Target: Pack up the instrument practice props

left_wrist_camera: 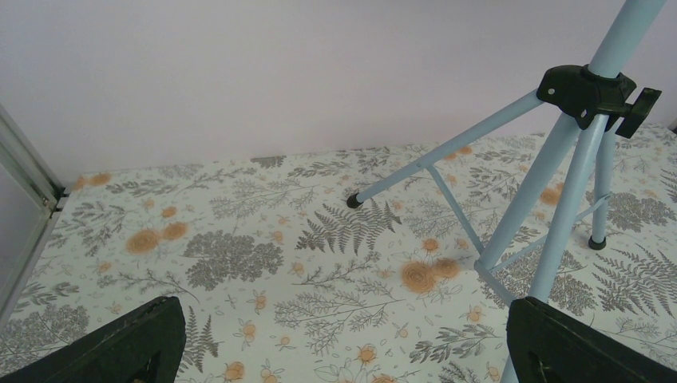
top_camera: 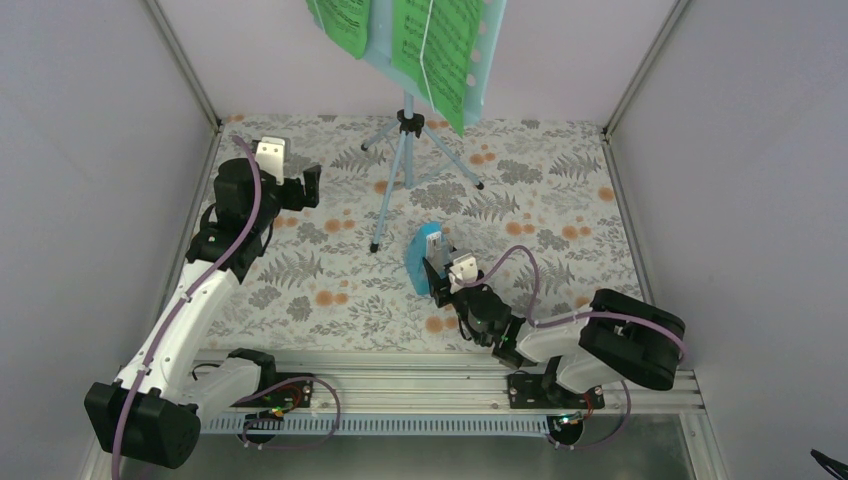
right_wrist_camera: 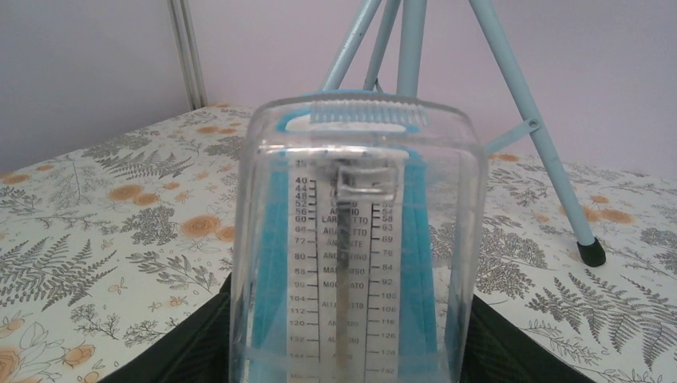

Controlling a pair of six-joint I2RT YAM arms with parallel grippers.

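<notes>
The pale blue tripod music stand (top_camera: 404, 150) stands at the back middle. Its hole-punched desk (top_camera: 484, 70) carries bright green sheet-music pages (top_camera: 440, 50). The small blue metronome (top_camera: 423, 258) stands in front of the stand, with its white scale behind a clear cover (right_wrist_camera: 355, 239). My right gripper (top_camera: 441, 274) is shut on the metronome's clear cover, its black fingers (right_wrist_camera: 180, 343) against both sides. My left gripper (top_camera: 306, 187) is open and empty, left of the stand. In the left wrist view its fingers (left_wrist_camera: 120, 343) are wide apart, and a stand leg (left_wrist_camera: 571, 179) runs just by the right finger.
A floral cloth (top_camera: 330, 250) covers the table. Pale walls with metal corner posts (top_camera: 185, 60) close in the left, back and right. A metal rail (top_camera: 420, 395) runs along the near edge by the arm bases. The stand's feet (left_wrist_camera: 353, 202) spread over the back middle.
</notes>
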